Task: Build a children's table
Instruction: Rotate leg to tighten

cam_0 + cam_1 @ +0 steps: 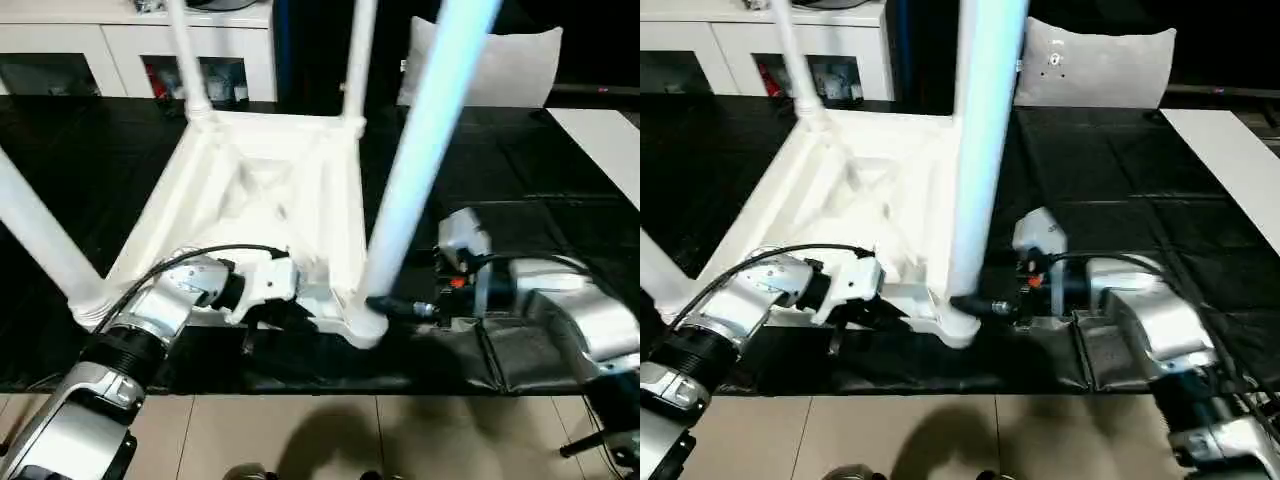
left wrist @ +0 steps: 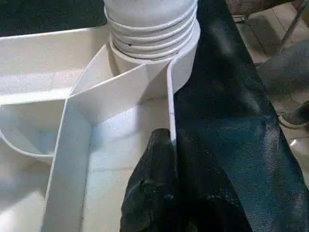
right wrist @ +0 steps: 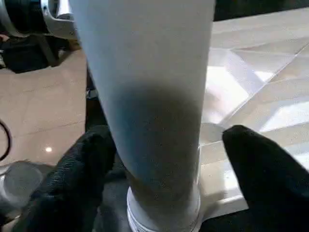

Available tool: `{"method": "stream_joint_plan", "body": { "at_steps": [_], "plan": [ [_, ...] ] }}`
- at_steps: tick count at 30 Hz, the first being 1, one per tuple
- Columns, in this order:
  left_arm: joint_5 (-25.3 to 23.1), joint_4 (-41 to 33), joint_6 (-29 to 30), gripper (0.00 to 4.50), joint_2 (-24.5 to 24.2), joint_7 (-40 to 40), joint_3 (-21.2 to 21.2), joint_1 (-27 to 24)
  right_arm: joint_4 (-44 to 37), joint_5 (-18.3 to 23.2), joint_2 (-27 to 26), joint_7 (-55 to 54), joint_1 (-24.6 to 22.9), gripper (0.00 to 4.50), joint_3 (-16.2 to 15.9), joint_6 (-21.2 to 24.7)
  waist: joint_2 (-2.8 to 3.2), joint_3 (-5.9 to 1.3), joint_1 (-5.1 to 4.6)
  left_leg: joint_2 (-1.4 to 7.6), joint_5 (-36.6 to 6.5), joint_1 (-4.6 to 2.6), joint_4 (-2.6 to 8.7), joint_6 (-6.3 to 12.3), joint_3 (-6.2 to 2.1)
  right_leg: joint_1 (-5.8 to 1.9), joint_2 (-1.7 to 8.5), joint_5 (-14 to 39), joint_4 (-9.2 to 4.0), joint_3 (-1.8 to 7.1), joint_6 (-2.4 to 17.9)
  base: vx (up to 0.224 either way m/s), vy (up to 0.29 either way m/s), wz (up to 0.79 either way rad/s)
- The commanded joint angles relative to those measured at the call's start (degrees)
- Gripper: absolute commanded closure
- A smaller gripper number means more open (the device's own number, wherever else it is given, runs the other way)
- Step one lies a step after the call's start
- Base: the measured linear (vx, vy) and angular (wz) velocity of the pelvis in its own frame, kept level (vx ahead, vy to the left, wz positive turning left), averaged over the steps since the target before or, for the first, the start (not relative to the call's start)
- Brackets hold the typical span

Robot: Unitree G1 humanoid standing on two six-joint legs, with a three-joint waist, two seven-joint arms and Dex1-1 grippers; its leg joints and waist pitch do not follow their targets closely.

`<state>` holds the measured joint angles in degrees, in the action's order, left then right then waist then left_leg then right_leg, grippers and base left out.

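Observation:
The white children's table [image 1: 260, 190] lies upside down on a black mat, ribbed underside up. Its legs stand upright in the corner sockets. My left gripper [image 2: 173, 137] is shut on the thin near rim [image 2: 170, 96] of the table top, close to the near right corner socket [image 2: 149, 29]. My right gripper [image 3: 164, 150] reaches in from the right at the base of the near right leg [image 1: 425, 140]. Its black fingers [image 3: 82, 164] stand open on either side of that leg [image 3: 149, 72], one at its edge, the other a little apart.
A white cabinet with glass doors [image 1: 120, 50] stands at the back left. A grey cushion [image 1: 510, 65] leans behind the table. A flat white board [image 1: 600, 140] lies at the right. The black mat [image 1: 520, 200] ends at tiled floor [image 1: 300, 430] near me.

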<state>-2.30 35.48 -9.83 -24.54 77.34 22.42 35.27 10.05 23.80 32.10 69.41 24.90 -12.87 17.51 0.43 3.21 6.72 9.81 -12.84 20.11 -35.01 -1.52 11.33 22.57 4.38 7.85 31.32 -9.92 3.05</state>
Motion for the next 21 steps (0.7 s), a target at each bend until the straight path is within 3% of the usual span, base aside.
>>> {"method": "stream_joint_plan", "body": {
  "at_steps": [1, 12, 21],
  "plan": [
    [-0.2, -2.7, -0.5, 4.5, 0.8, 2.3, 1.7, 0.1, 1.9, -1.3, -0.1, 2.4, 1.0, 0.87, -1.3, -1.2, -0.55, -3.66, -0.41, 5.04, -5.9, -0.65, 4.3, 3.82, -2.24, -3.14, 6.6, 20.1, -3.23, 4.87, 4.1, 0.0, 0.0, 0.0],
    [-0.2, -2.2, 0.1, 4.5, 0.2, 2.4, 1.4, 0.3, 8.0, -3.1, -1.3, 6.3, 2.9, 1.98, -2.6, -3.5, -0.56, -3.47, -0.53, 4.88, -5.8, -0.52, 4.27, 4.31, -2.22, -3.15, 6.48, 21.1, -3.38, 4.8, 3.6, 0.0, 0.0, 0.0],
    [0.9, -1.6, 3.3, 4.5, 1.6, 0.3, -0.3, 0.5, 6.2, -0.8, -2.6, 7.7, 1.5, 2.49, -1.9, -1.0, -0.38, -3.34, -0.6, 5.1, -6.2, -0.7, 4.36, 4.1, -2.25, -3.04, 6.48, 20.3, -3.39, 4.87, 4.4, 0.0, 0.0, 0.0]
  ]
}}
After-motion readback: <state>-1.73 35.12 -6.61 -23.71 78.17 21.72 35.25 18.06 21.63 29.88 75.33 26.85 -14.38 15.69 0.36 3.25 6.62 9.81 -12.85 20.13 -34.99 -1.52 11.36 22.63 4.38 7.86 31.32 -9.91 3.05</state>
